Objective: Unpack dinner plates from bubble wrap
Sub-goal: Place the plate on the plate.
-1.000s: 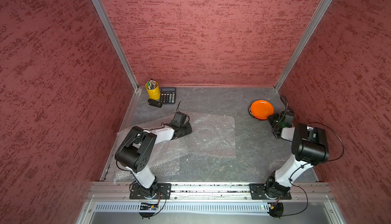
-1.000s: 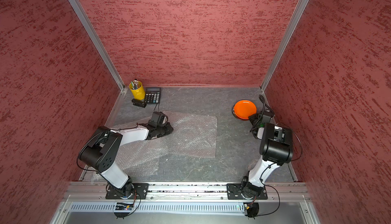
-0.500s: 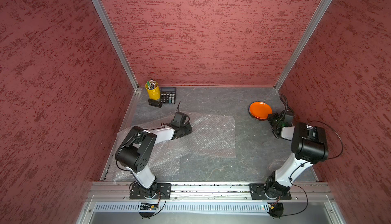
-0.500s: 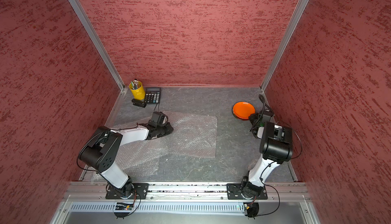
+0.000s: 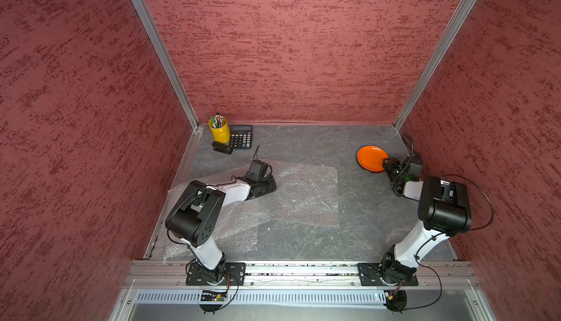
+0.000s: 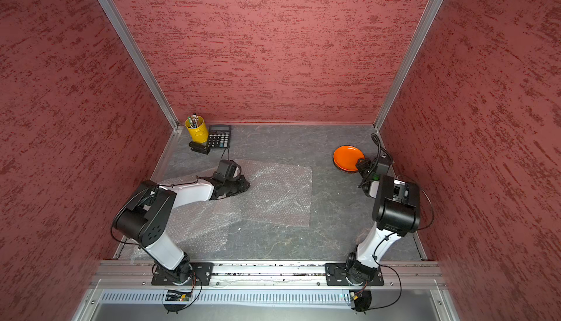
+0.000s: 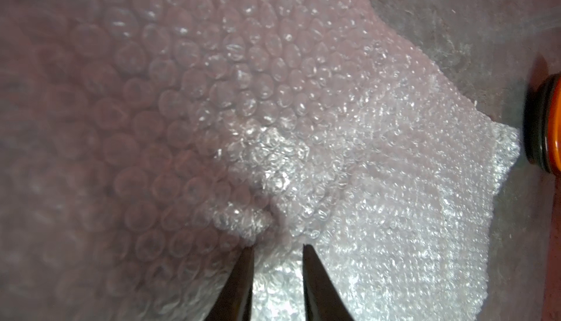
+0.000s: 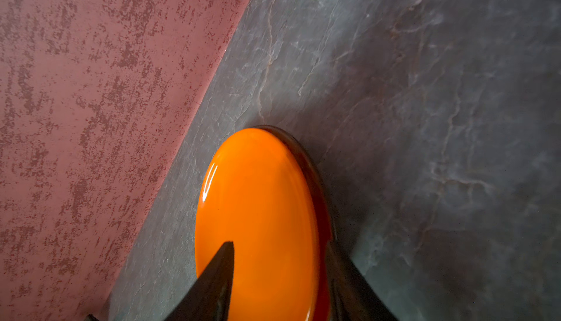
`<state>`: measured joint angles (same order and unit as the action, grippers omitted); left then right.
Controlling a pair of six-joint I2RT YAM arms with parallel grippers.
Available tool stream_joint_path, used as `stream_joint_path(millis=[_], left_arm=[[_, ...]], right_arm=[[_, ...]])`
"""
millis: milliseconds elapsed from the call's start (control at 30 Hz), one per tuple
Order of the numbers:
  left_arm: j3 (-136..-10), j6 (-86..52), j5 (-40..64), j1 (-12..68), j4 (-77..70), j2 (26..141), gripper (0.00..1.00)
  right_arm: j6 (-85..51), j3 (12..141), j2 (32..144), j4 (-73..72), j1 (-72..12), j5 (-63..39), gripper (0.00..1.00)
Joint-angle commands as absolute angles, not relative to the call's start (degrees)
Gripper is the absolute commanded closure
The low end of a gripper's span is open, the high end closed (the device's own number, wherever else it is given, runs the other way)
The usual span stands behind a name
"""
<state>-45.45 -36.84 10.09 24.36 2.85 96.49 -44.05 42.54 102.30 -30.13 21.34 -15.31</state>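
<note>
The orange plate (image 8: 258, 207) has a smooth, high-gloss finish. The bubble wrap (image 7: 379, 167) is clear, shiny plastic film. The table top (image 8: 425, 92) looks like matt, veined stone; the walls (image 5: 273, 46) are rough-textured.

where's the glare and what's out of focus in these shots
Left wrist view: the bubble wrap is blurred where its bubbles loom large, sharper with bright glints farther off. Right wrist view: a white glare streak near the edge of the orange plate, the tabletop slightly soft. Both top views: sharp and evenly lit.
</note>
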Motion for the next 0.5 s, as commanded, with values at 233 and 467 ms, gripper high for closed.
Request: stream_joint_path(millis=[233, 467], left_arm=[[-49.61, -32.27, 15.53, 24.05, 4.4, 93.57, 0.37], [-49.08, -28.16, 12.26, 22.95, 2.86, 88.42, 0.31]], right_arm=[[-36.55, 37.78, 95.3, -32.82, 21.53, -12.41, 0.46], [-30.34, 34.12, 91.13, -36.25, 20.5, -12.47, 0.45]])
